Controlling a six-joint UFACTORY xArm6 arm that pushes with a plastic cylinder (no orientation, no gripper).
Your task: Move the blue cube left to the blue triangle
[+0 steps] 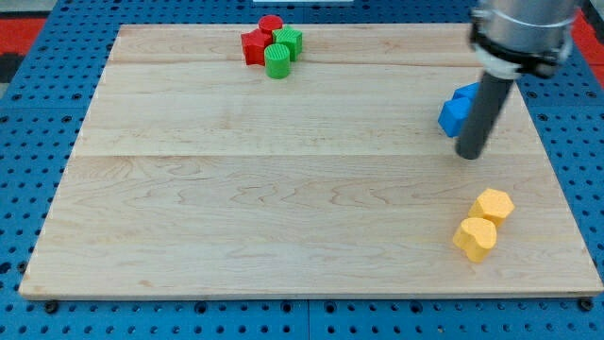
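Two blue blocks sit together at the view's right, partly hidden by my rod. The nearer one (pixel 453 117) looks like the blue cube; the one behind it (pixel 465 93) is mostly covered, so its shape is unclear. My tip (pixel 469 155) rests on the board just right of and below the nearer blue block, close to it or touching it. The rod rises toward the top right of the view.
A red star-like block (pixel 254 46), a red cylinder (pixel 271 24), a green cylinder (pixel 277 62) and a green block (pixel 291 41) cluster at the top centre. Two yellow blocks (pixel 494 205) (pixel 475 238) lie at the lower right. The wooden board (pixel 283 189) lies on blue pegboard.
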